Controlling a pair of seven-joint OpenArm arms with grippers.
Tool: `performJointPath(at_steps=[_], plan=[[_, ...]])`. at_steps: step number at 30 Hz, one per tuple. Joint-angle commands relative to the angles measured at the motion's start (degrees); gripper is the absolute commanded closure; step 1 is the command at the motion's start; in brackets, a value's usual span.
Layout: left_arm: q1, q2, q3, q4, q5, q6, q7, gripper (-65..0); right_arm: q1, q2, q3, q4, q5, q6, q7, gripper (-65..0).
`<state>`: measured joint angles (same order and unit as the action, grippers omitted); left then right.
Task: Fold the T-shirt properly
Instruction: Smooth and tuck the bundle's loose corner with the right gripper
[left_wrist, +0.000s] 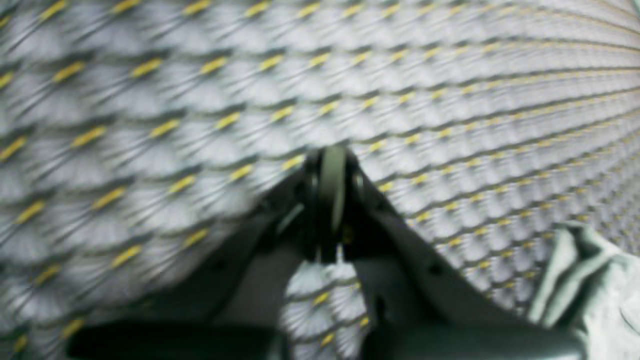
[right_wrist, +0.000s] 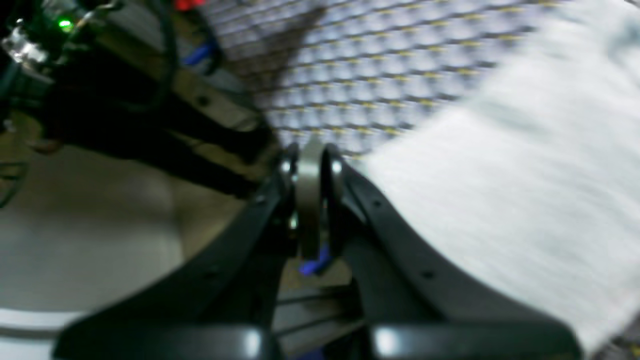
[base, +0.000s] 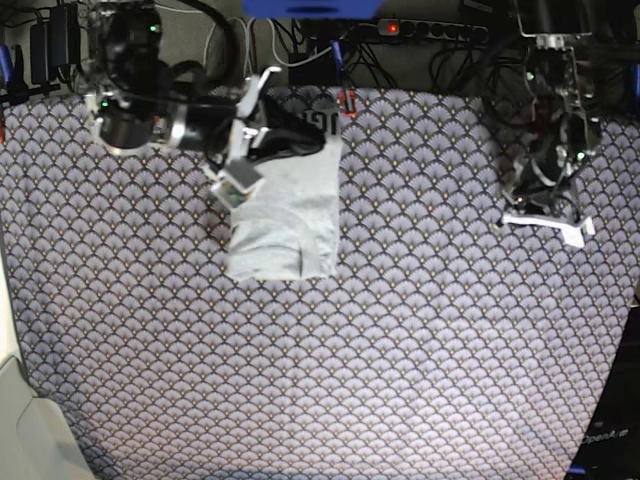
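Patterned cloth (base: 400, 330) carries the T-shirt (base: 285, 220), folded narrow near its far edge, and both claws, right gripper (base: 237, 185) and left gripper (base: 545, 220), are closed empty, so a careless sweep might undo the folds.

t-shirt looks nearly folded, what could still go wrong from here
1. The right gripper, shut, is raised over the T-shirt's far end; sweeping low could drag the fold open.
2. Black lettering shows at the far end, so that part may be left untidy.
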<state>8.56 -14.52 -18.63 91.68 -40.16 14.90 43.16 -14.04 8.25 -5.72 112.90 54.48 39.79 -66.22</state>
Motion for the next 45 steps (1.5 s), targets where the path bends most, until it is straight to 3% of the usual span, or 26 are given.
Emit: performJointPath(at_steps=[1,22,28,32,39,45], plan=[[-1.2,-0.5,-0.9,1.8,-0.4,-0.7,0.0,-0.3,0.7,0.2,-0.7,0.2,1.3,0.2,1.4,0.0],[-1.7,-0.4,-2.8,4.4,-0.3,-0.7,1.6,-0.3,12.2,2.3,-5.1,-43.7,1.3,0.2,15.5,0.0],[-1.7,-0.4,-2.8,4.4,-0.3,-0.7,1.6,-0.3,12.2,2.3,-5.1,-43.6,1.3,0.2,16.1,0.0],[-2.3,-0.5,-2.8,4.4,-0.3,-0.7,1.6,-0.3,10.9,3.1,-5.1,-34.6,1.4,0.2,15.4,0.0],[-2.4,-0.5,-2.8,4.4,-0.3,-0.7,1.6,-0.3,12.9,3.7,-2.9,-14.6,1.5,0.2,5.5,0.0],[-2.2,-0.6,-2.8,4.5,-0.3,-0.7,1.6,-0.3,21.3,2.9,-2.9,-19.9,1.4,0.2,2.3,0.0]])
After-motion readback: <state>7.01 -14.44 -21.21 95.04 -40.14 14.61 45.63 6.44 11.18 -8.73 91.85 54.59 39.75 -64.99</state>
